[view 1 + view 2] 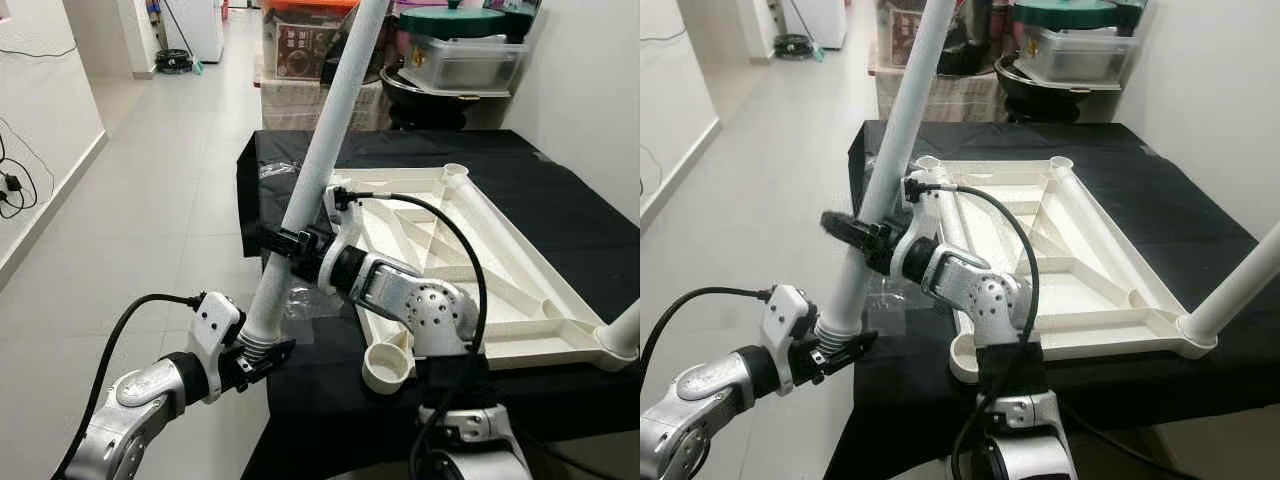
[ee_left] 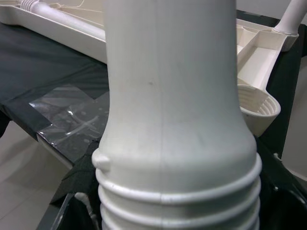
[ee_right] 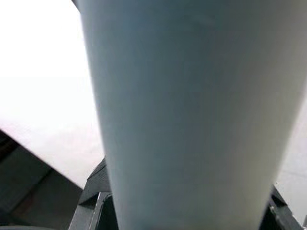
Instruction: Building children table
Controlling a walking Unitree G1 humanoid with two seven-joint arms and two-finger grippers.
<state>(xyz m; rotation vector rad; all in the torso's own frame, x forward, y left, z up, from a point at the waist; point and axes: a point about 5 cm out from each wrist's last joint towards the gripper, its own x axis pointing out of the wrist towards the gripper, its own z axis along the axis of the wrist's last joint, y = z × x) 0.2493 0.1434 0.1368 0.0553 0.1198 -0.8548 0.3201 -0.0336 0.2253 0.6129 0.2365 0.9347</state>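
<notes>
Both grippers are on the same white table leg [image 1: 322,160], which leans up and away over the edge of the black-covered table [image 1: 560,210]. The left gripper [image 1: 262,358] has its fingers pinched on the threaded bottom end of the leg, hanging just off the near-left corner of the table. Higher up the tube, the right gripper [image 1: 283,243] is clamped around the shaft, its silver arm reaching across from the table side.

Just beyond the right gripper lies the upside-down white tabletop [image 1: 470,260], ribs facing up. Its near-left corner has an open leg socket [image 1: 386,366] — that sits right beside the right arm's elbow, a little to the right of the leg's threaded end. Another leg [image 1: 1240,280] is already standing in the near-right corner socket, well apart from both grippers, and one more leg [image 1: 480,205] lies along the left side of the tabletop.

Between the left gripper and the socket there's a crumpled clear plastic bag [image 2: 72,115] lying on the black cloth — plus the right arm's black cable [image 1: 450,230] looping over the tabletop. Past the table, stacked storage boxes [image 1: 300,45] and a lidded container [image 1: 460,55] crowd the far wall.
</notes>
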